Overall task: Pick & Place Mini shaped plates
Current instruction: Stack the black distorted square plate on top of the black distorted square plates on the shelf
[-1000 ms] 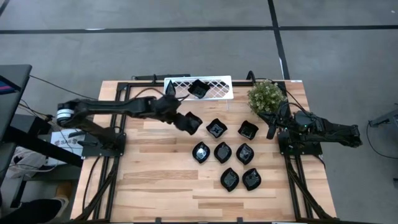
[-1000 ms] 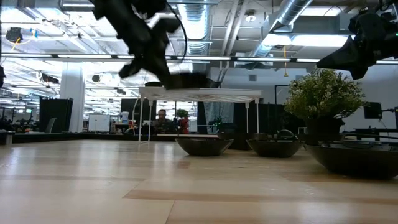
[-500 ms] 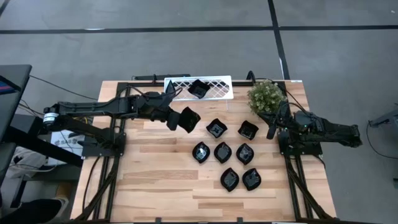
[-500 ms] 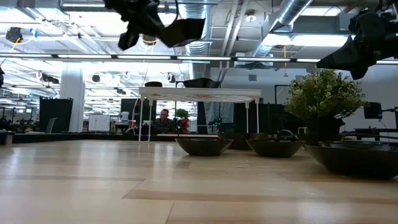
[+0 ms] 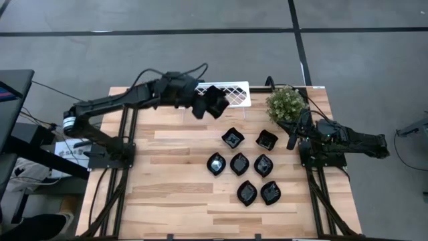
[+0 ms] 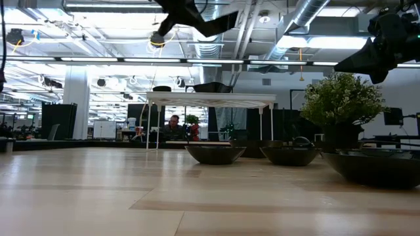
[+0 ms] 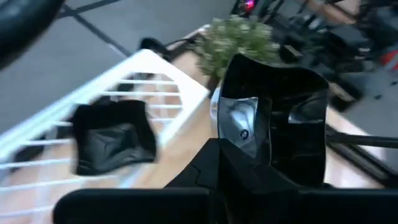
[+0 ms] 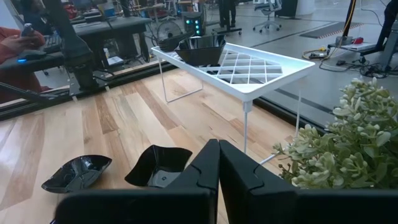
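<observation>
Mini shaped plates (image 5: 239, 163): glossy black, smooth, sharp highlights, probably glazed ceramic or plastic. Wire rack (image 5: 234, 94): white coated lattice, satin. Table (image 5: 174, 187): pale wood planks, visible grain, low sheen. Plant (image 5: 286, 104): matt green, bushy. Arms: matt dark.

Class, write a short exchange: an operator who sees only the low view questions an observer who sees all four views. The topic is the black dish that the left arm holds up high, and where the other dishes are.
Operator: Is the dish up top over the rack?
Observer: Yes. From above, the left gripper, shut on the held plate, hangs over the front edge of the white rack.
Operator: Is anything on the rack?
Observer: Yes. The left wrist view shows one rack plate lying on the lattice, off to one side of the held plate.
Operator: How many dishes sit on the table?
Observer: Seven table plates, in three rows between the two arms.
</observation>
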`<action>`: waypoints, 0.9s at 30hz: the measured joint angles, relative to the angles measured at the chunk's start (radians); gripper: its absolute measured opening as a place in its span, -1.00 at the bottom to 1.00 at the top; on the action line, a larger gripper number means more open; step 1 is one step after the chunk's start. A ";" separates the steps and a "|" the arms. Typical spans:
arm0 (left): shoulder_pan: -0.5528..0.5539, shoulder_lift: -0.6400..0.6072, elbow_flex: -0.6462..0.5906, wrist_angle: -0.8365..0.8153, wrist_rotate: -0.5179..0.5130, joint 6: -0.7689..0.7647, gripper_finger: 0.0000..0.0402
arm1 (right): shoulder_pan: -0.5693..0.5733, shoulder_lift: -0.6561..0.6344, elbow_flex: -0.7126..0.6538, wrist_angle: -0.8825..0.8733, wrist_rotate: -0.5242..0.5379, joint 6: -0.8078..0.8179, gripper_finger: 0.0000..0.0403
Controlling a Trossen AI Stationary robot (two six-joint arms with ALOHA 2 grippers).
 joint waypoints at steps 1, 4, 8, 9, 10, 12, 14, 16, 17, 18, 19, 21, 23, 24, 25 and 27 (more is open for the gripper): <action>0.017 0.017 0.025 -0.019 0.000 0.012 -0.98 | 0.001 0.000 0.000 0.000 0.000 0.000 -0.99; 0.080 0.068 0.098 -0.074 0.021 0.035 -0.98 | 0.001 0.000 0.000 0.000 0.000 0.000 -0.99; 0.167 0.136 0.156 -0.122 0.073 0.039 -0.98 | 0.001 0.000 0.000 0.000 0.000 0.000 -0.99; 0.185 0.150 0.161 -0.126 0.093 0.039 -0.98 | 0.001 0.000 0.000 0.000 0.000 0.000 -0.99; 0.203 0.165 0.164 -0.127 0.111 0.039 -0.98 | 0.001 0.000 0.000 0.000 0.000 0.000 -0.99; 0.232 0.193 0.167 -0.127 0.144 0.029 -0.98 | 0.001 0.000 0.000 0.000 0.000 0.000 -0.99; 0.251 0.219 0.167 -0.133 0.171 0.014 -0.98 | 0.001 0.000 0.000 0.000 0.000 0.000 -0.99; 0.259 0.241 0.167 -0.133 0.183 0.012 -0.98 | 0.001 0.000 0.000 0.000 0.000 0.000 -0.99; 0.260 0.250 0.167 -0.134 0.183 0.012 -0.98 | 0.001 0.000 0.000 0.000 0.000 0.000 -0.99; 0.260 0.260 0.167 -0.134 0.183 0.012 -0.98 | 0.001 0.000 0.000 0.000 0.000 0.000 -0.99; 0.260 0.270 0.167 -0.134 0.184 0.010 -0.98 | 0.001 0.000 0.000 0.000 0.000 0.000 -0.99; 0.260 0.288 0.167 -0.136 0.184 0.009 -0.98 | 0.001 0.000 0.000 0.000 0.000 0.000 -0.99; 0.259 0.300 0.167 -0.138 0.184 0.009 -0.98 | 0.001 0.000 0.000 0.000 0.000 0.000 -0.99; 0.260 0.304 0.167 -0.138 0.184 0.009 -0.98 | 0.001 0.000 0.000 0.000 0.000 0.000 -0.99; 0.262 0.306 0.167 -0.140 0.185 0.007 -0.98 | 0.001 0.000 0.000 0.000 0.000 0.000 -0.99; 0.269 0.306 0.167 -0.153 0.186 0.004 -0.98 | 0.001 0.000 0.000 0.000 0.000 0.000 -0.99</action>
